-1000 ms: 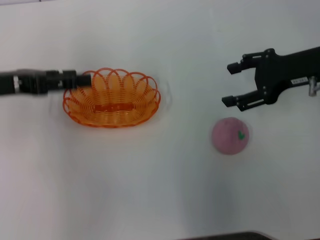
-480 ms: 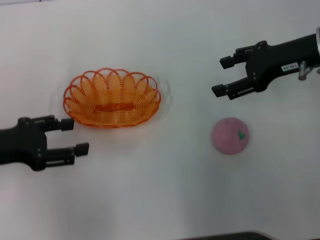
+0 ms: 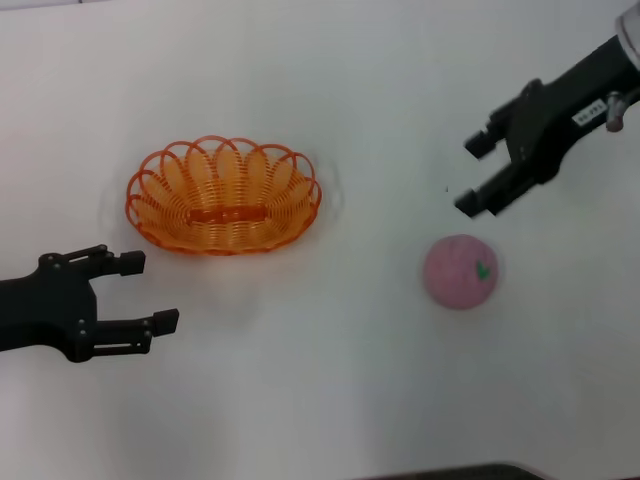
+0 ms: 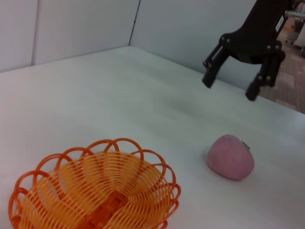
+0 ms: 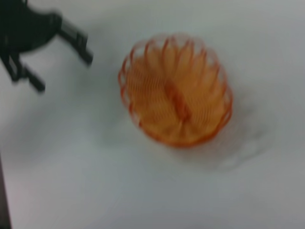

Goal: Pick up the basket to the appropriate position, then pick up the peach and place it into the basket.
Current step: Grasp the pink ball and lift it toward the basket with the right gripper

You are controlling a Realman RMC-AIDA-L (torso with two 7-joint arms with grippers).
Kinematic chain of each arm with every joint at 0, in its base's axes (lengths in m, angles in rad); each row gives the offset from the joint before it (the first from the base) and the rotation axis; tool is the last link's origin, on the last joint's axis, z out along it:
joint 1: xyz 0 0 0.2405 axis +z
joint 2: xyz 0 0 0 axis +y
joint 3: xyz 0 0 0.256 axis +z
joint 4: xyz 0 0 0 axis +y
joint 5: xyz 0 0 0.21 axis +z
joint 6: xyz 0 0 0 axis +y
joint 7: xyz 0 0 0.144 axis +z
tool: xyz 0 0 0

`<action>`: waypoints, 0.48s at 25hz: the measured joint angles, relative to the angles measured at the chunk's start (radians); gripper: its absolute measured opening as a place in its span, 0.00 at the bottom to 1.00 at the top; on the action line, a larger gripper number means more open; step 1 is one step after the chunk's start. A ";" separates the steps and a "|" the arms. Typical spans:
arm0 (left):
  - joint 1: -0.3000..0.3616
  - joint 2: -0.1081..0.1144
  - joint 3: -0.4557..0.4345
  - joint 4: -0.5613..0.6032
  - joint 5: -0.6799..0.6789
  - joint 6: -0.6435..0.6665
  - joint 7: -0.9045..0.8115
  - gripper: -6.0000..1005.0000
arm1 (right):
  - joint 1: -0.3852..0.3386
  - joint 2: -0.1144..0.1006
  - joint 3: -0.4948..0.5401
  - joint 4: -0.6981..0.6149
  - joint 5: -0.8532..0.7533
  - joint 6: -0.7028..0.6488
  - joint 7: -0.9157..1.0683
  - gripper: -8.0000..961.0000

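White table [image 3: 330, 390] beneath basket [image 3: 224, 195], peach [image 3: 460, 271]

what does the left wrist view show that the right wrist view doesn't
Only the left wrist view shows the peach lying on the table, the right gripper open in the air above and beyond it, and the wall panels behind. Only the right wrist view shows the left gripper, open, off to one side of the basket. Both show the basket, with nothing in it, on the white table.
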 joint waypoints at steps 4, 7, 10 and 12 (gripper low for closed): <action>0.000 0.000 0.000 -0.002 0.000 -0.003 0.016 0.89 | 0.019 0.008 -0.110 -0.021 -0.067 -0.028 0.071 0.92; 0.000 0.000 0.000 -0.003 0.000 -0.003 0.021 0.89 | 0.019 0.009 -0.177 -0.023 -0.074 -0.029 0.109 0.92; -0.002 0.000 0.000 -0.004 0.000 -0.003 0.021 0.89 | 0.015 0.009 -0.207 -0.016 -0.074 -0.023 0.123 0.92; -0.004 0.001 0.000 -0.004 0.000 -0.003 0.021 0.89 | 0.012 0.010 -0.219 -0.014 -0.071 -0.016 0.128 0.92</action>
